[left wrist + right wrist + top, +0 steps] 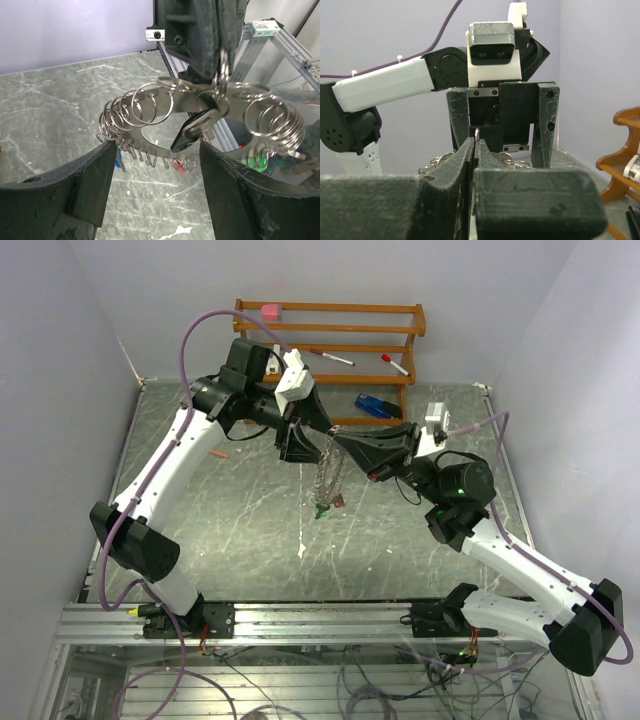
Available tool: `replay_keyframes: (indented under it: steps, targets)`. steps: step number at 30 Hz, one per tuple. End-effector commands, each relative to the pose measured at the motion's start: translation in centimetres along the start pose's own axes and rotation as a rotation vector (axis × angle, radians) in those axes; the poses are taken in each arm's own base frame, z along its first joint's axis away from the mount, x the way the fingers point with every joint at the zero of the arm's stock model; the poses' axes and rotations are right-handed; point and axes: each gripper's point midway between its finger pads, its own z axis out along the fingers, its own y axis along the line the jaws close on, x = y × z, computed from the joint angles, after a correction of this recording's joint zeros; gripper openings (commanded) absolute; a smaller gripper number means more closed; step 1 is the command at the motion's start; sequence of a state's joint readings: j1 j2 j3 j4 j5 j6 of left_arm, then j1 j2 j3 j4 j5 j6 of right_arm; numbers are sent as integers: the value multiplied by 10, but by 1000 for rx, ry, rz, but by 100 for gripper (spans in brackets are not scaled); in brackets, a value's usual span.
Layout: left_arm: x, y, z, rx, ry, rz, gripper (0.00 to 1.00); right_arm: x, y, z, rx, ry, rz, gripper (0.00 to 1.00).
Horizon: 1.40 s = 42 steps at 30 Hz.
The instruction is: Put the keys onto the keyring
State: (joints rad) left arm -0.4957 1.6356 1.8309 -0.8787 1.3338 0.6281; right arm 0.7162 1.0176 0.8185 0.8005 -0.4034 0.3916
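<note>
While the right gripper (474, 146) pinches the keyring (187, 100) in midair, its fingers (462, 165) hide that rim. Just beside it the left gripper (157, 150) gapes; a green and a red tag hang on, table (240, 530) well below.

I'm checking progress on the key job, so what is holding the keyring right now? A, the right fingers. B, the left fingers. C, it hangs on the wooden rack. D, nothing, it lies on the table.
A: the right fingers are pinched shut on the keyring above the table, while the left fingers stand wide open.
</note>
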Motion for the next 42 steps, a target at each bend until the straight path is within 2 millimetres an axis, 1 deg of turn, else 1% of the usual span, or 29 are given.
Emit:
replay_keyframes:
  steps: [1,4,8,13,17,18,19,20,23,25,26,29,31,33,34,36,42]
  targets:
    - [-10,-12,2,48,-40,13,78,-4,-2,1,6,-31,0,0]
    - [-10,-15,2,60,-44,1,78,2,-5,0,13,-13,4,0]
    - [-7,-20,2,71,-47,-15,76,5,-9,-1,15,1,12,0]
    - [-3,-24,3,83,-51,-42,63,8,-12,-3,25,15,14,0]
    - [3,-24,2,73,-38,-38,58,7,-13,-2,21,20,18,0]
    - [4,-24,2,70,-34,-32,51,8,-13,-2,18,25,20,0]
    - [4,-23,2,65,-31,-29,47,8,-13,-2,18,27,22,0]
    - [4,-22,2,61,-28,-25,46,9,-13,-2,16,30,25,0]
    - [2,-20,1,49,-20,-6,48,12,-12,-2,5,38,36,0]
    - [2,-19,1,52,-23,-5,61,14,-10,-2,-6,41,47,0]
    - [2,-19,1,52,-22,1,64,16,-9,-1,-14,46,53,0]
    - [1,-21,1,59,-26,9,66,20,-8,-2,-40,68,80,0]
    - [-1,-23,1,70,-35,12,65,18,-10,-3,-52,64,99,0]
    - [-1,-24,1,73,-37,12,62,17,-12,-5,-62,63,123,0]
    - [0,-24,1,69,-35,10,58,17,-13,-6,-67,64,135,0]
    - [4,-23,1,64,-26,8,46,17,-13,-8,-81,66,157,0]
    - [12,-20,-1,31,8,11,39,14,-11,-6,-109,83,173,0]
